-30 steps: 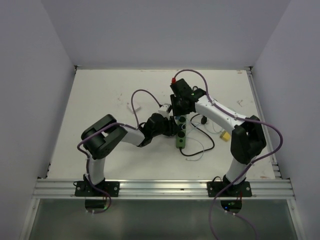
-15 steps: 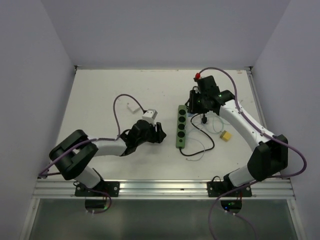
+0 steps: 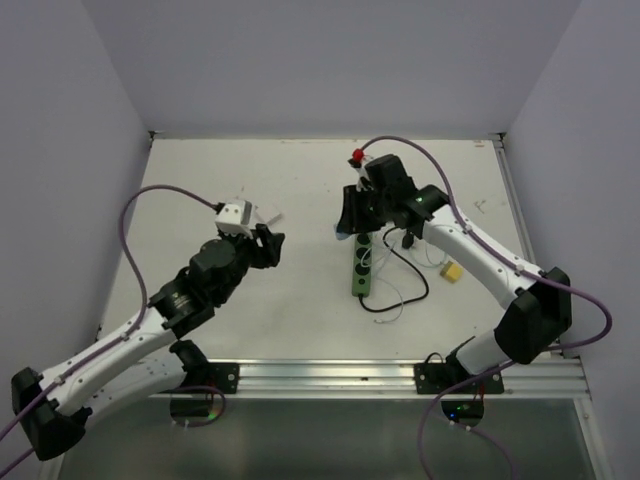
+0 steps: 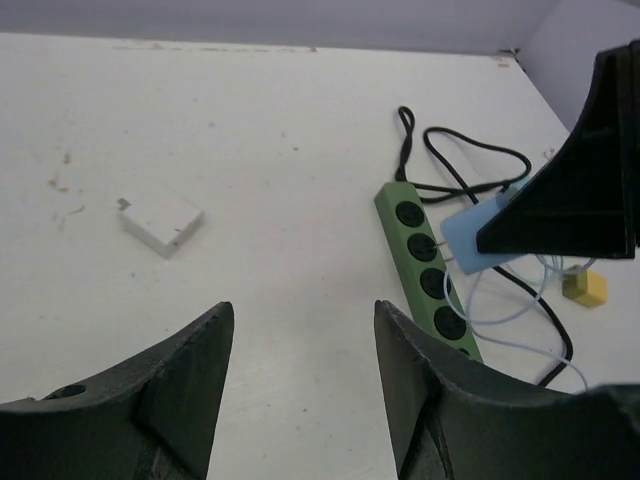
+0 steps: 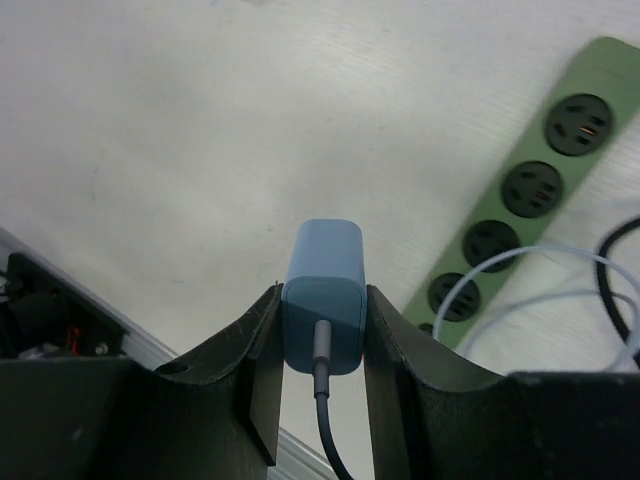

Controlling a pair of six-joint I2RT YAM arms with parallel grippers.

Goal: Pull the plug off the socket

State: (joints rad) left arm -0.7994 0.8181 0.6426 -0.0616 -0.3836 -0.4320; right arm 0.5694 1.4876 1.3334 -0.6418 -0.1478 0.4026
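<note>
The green socket strip lies flat at mid-table, its thin black cord looping to the right; it also shows in the left wrist view and the right wrist view. My right gripper is shut on a light blue plug, held in the air clear of the strip's outlets. The plug trails a thin pale cable over the strip. My left gripper is open and empty, left of the strip, its jaws wide apart.
A small white block lies on the table at the left. A yellow cube sits right of the strip. White walls close in the table on three sides. A metal rail runs along the near edge.
My left gripper has pulled back leftward, away from the strip. My right gripper swung off to the right, then came back over the strip's far end, holding the blue plug.
</note>
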